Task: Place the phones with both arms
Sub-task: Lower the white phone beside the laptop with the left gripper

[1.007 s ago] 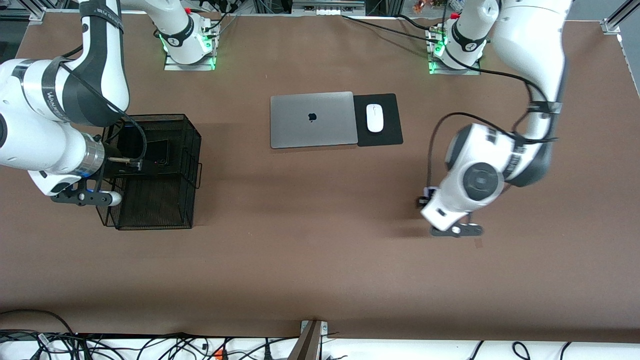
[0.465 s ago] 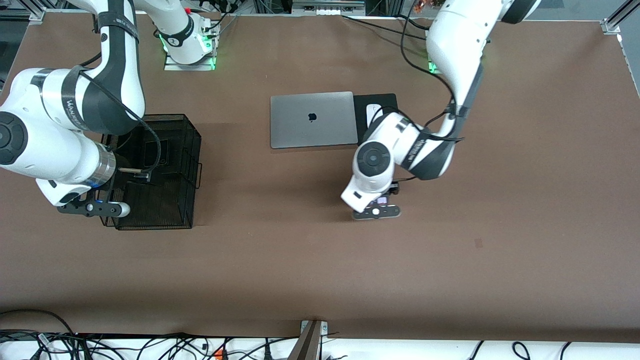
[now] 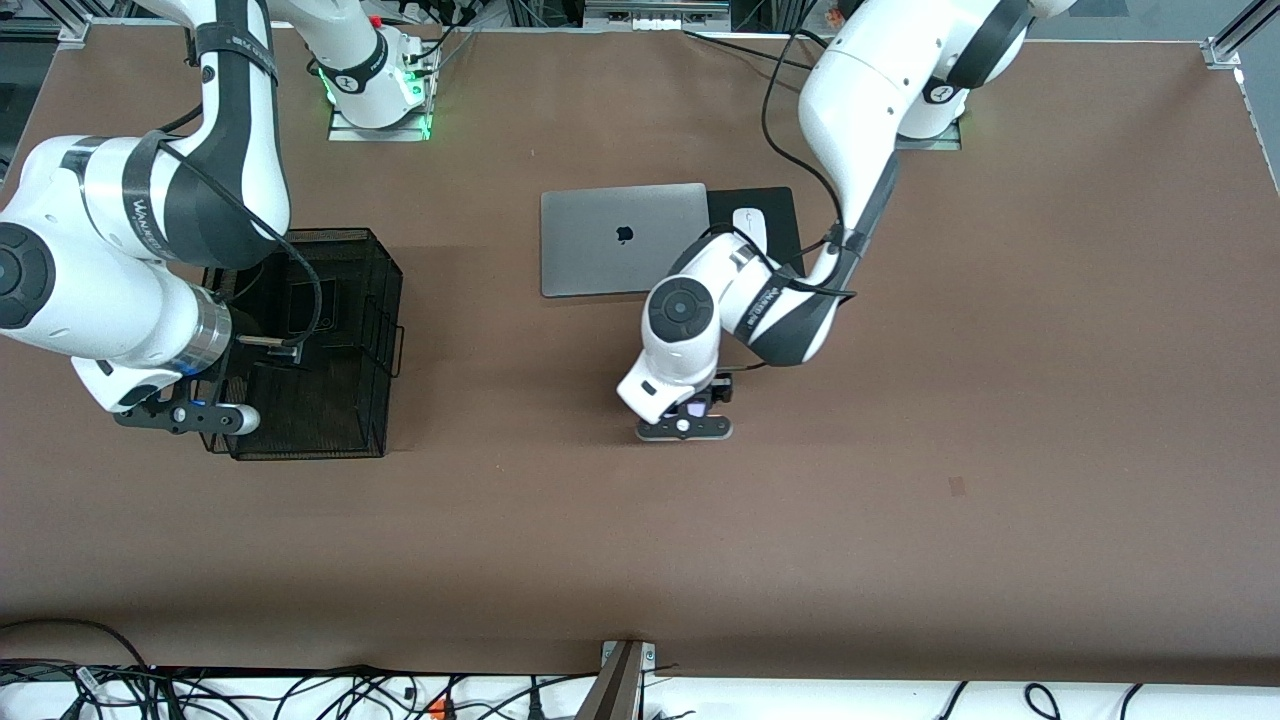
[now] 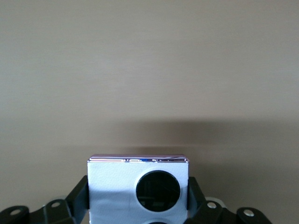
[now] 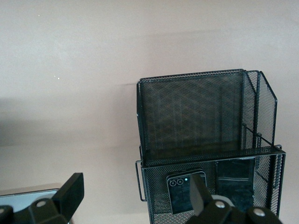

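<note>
Left gripper (image 4: 138,205): pinching the small squarish lavender-white phone with black camera circles (image 4: 138,186) by its two side edges, one finger (image 4: 79,198) on each side. In the front view this gripper (image 3: 690,418) hangs over the bare middle of the brown desk (image 3: 900,520), nearer to the front camera than the closed silver laptop (image 3: 622,238) and the white computer mouse (image 3: 748,228) on its black pad (image 3: 775,215).

Right gripper (image 5: 135,203): spread wide and holding nothing, above the black wire-mesh desk organiser (image 3: 320,345) toward the right arm's end of the desk. The right arm waits there.

Two black phones already lie in the organiser: a small squarish black phone (image 5: 183,189) and a long black slab phone (image 5: 236,179) beside it.

Judgement: two of three phones appear placed; the third is in transit.

Risks: the narrow side-edge grip could let the smooth phone slip during a fast swing. Should the left arm head for the organiser, the right gripper above it invites collision, and a low approach could catch the mesh rim.
</note>
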Controlling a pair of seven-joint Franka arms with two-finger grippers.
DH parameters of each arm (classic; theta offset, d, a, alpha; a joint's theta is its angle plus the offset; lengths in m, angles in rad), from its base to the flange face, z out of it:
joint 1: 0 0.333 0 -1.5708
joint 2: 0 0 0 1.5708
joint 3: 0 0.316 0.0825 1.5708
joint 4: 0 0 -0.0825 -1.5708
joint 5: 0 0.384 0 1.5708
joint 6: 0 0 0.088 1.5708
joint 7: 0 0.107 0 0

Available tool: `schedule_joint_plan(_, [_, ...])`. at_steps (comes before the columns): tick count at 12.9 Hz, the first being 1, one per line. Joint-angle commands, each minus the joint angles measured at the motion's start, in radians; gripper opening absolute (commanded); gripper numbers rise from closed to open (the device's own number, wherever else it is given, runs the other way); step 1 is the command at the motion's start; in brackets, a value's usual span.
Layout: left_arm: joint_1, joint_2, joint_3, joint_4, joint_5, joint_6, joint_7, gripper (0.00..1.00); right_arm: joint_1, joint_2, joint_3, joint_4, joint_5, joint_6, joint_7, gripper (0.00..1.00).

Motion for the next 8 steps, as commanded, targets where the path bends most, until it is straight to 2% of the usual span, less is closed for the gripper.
schedule_joint_plan(1, [-0.037,0.063,0.016,0.058,-0.034,0.088,-0.02,0.37,-0.008,0.006,0.005,0.02,0.018,-0.011,0.016,1.0])
schedule_joint_plan(3, [-0.055,0.087,0.017,0.058,-0.034,0.139,-0.026,0.37,-0.008,0.006,0.005,0.02,0.018,-0.011,0.016,1.0])
schedule_joint_plan(6, [-0.057,0.111,0.017,0.058,-0.034,0.144,-0.041,0.38,-0.006,0.006,0.005,0.02,0.018,-0.014,0.016,1.0])
schedule_joint_plan(8, [-0.058,0.123,0.016,0.058,-0.037,0.165,-0.141,0.49,-0.006,0.006,0.005,0.018,0.018,-0.016,0.016,1.0])
